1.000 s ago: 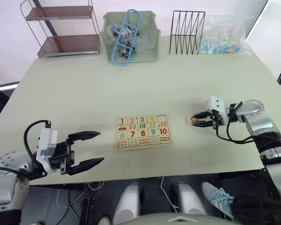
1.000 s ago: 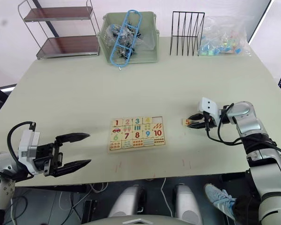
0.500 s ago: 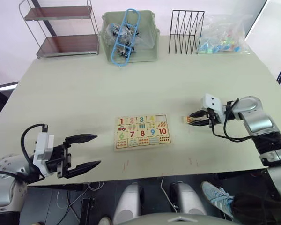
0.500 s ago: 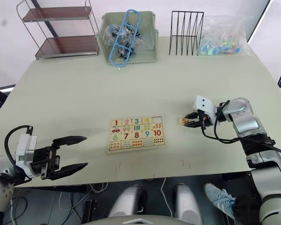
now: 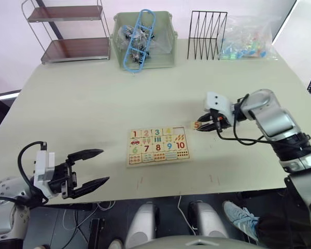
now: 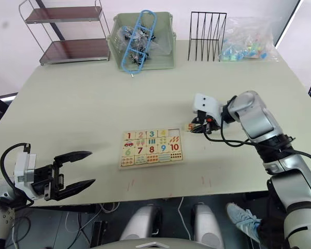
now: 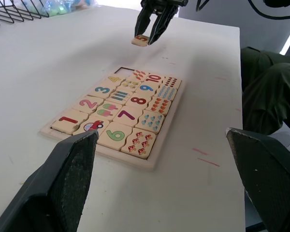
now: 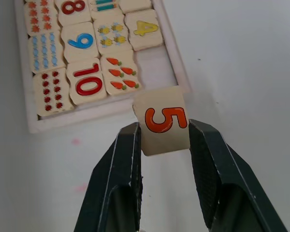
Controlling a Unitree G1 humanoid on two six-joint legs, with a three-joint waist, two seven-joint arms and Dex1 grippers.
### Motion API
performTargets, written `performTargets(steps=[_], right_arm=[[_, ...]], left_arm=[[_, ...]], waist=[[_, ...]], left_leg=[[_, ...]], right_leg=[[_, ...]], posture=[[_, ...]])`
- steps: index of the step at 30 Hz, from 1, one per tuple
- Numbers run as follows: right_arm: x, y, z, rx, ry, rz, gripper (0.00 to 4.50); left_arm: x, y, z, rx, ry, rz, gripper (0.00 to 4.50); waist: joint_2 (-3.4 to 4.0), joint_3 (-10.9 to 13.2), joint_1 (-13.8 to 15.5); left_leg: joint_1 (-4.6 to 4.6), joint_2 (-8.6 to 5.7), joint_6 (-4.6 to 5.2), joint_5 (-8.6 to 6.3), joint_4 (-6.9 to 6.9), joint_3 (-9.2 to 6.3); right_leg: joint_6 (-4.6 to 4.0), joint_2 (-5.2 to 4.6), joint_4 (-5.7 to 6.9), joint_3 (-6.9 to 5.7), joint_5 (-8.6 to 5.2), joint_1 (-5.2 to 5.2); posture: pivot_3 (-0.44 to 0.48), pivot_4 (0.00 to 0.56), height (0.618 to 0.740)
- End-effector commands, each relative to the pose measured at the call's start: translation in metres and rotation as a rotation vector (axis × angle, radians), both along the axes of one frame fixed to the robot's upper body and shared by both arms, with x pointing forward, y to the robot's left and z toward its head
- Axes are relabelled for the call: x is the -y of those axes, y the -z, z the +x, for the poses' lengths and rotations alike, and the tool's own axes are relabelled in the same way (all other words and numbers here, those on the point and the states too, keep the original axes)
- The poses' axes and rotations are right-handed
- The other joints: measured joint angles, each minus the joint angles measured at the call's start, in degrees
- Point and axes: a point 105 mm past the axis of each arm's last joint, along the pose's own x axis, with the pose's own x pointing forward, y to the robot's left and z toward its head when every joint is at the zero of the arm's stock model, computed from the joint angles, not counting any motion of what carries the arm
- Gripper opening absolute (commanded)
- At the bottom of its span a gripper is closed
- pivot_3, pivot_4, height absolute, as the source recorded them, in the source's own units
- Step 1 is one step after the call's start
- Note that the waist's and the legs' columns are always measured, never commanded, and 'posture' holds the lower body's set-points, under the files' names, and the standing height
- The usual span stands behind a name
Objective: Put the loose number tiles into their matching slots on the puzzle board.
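The tile numbered 5 (image 8: 162,126) is clamped between the two fingers of the right gripper (image 5: 205,125) and is held just off the puzzle board's (image 5: 156,146) far right corner, beside the one empty slot (image 8: 156,66) next to the 4. The left gripper (image 5: 91,167) is spread wide with nothing held, well apart from the board, near the table's (image 5: 93,98) front edge.

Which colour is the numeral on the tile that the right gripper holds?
Orange, with a darker outline, on the 5 tile in the right gripper; the right wrist view shows it best.
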Motion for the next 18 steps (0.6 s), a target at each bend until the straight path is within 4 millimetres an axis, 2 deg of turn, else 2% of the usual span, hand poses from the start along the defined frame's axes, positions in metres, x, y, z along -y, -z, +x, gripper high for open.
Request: performTargets(steps=[1, 10, 18], right_arm=[[-0.013, -0.012, 0.002, 0.025, -0.008, -0.044, 0.87], [-0.042, -0.013, 0.014, 0.023, 0.005, -0.124, 0.87], [-0.050, -0.002, 0.017, 0.011, 0.001, -0.208, 0.87]], left_arm=[[-0.003, -0.007, -0.002, 0.049, -0.029, 0.000, 4.50], [-0.004, -0.003, -0.007, 0.057, -0.069, -0.008, 4.50], [-0.005, 0.000, -0.009, 0.061, -0.086, -0.011, 4.50]], waist=[[0.00, 0.0, 0.0], [0.01, 0.0, 0.2], [0.03, 0.0, 0.0]], left_leg=[[0.00, 0.00, 0.00, 0.00, 0.00, -0.01], [-0.05, -0.03, -0.01, 0.00, -0.01, -0.05], [-0.05, -0.05, -0.01, 0.00, -0.01, -0.10]], right_leg=[[0.00, 0.00, 0.00, -0.02, 0.00, 0.00], [-0.02, -0.09, -0.01, -0.09, 0.01, -0.01], [-0.03, -0.10, -0.01, -0.15, 0.01, -0.02]], posture=[[0.000, 0.150, 0.740], [0.000, 0.150, 0.740], [0.000, 0.150, 0.740]])
